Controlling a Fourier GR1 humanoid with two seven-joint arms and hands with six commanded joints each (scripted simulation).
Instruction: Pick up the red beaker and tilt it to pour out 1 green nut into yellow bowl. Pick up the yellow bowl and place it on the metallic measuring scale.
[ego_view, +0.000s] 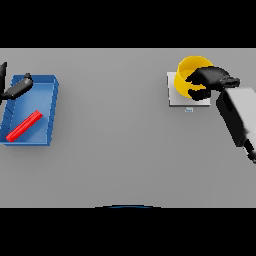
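Gripping yellow bowl (189, 67) rim over scale (174, 95), your R hand (207, 80) hides both partly; L hand (17, 87) cut off at edge, fingers unclear; mid-table wide open.

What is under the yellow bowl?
The yellow bowl sits on the metallic scale, whose plate shows beside it. The right robot hand grips the bowl's rim and covers part of the inside.
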